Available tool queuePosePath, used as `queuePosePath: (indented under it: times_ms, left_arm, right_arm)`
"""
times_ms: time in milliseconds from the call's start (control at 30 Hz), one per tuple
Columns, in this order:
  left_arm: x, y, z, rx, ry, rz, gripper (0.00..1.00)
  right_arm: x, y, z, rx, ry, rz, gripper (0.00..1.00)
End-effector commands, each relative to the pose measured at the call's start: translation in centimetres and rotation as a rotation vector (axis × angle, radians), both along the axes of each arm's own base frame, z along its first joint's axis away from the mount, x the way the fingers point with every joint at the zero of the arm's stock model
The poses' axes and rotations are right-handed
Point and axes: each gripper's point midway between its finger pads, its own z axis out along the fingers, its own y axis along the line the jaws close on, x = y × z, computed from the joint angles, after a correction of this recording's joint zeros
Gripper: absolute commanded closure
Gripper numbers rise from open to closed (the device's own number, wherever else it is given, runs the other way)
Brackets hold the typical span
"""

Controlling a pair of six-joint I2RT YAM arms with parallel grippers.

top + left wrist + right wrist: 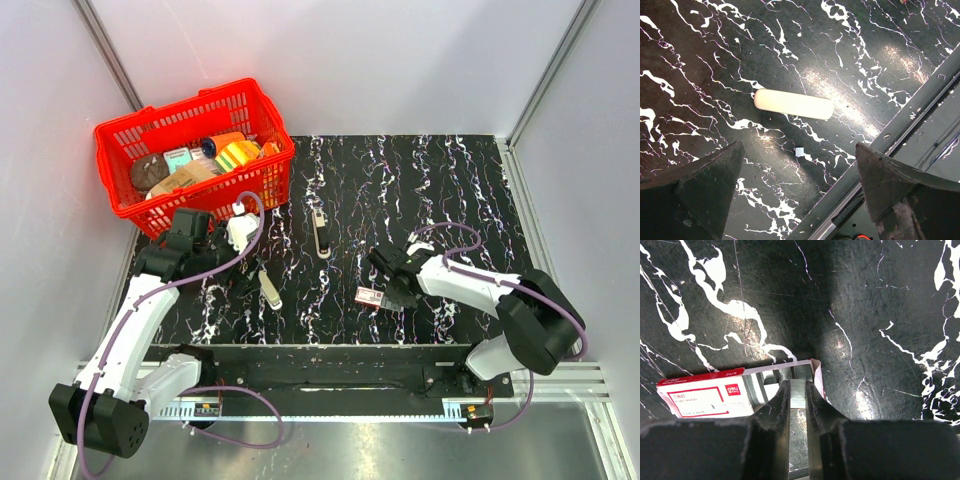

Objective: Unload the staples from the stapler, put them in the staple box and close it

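The stapler (320, 236), slim and dark with a cream top, lies near the middle of the black marbled table. A cream oblong piece (793, 104) (270, 290) lies apart from it, just ahead of my left gripper (800, 195) (248, 283), which hangs open above the table with nothing between its fingers. My right gripper (798, 390) (392, 291) is shut on a silver strip of staples (798, 393) at the open end of a red-and-white staple box (705, 395) (369, 296). More staple strips show inside the box.
A red basket (120, 205) holding several items stands at the back left. A tiny white scrap (799, 151) lies on the table near the left gripper. The table's front edge and a metal rail (900, 135) run close by. Walls enclose the table.
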Motion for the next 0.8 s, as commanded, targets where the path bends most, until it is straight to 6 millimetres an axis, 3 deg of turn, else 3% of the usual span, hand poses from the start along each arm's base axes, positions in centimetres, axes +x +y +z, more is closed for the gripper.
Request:
queuePosePath:
  times_ms: [0, 400, 567, 767]
  left_arm:
    - [0.9, 0.1, 1.2, 0.007, -0.077, -0.001, 0.01]
    - [0.9, 0.0, 1.5, 0.0, -0.083, 0.002, 0.01]
    - [0.9, 0.0, 1.5, -0.003, -0.082, 0.001, 0.01]
    - [0.9, -0.3, 1.7, -0.018, -0.076, -0.001, 0.01]
  right_arm:
    - [0.6, 0.1, 0.1, 0.011, -0.021, -0.008, 0.87]
    - [0.7, 0.2, 1.1, 0.022, -0.033, 0.008, 0.64]
    - [0.8, 0.7, 2.3, 0.059, -0.054, 0.022, 0.63]
    - [1.7, 1.6, 5.3, 0.103, -0.106, 0.048, 0.71]
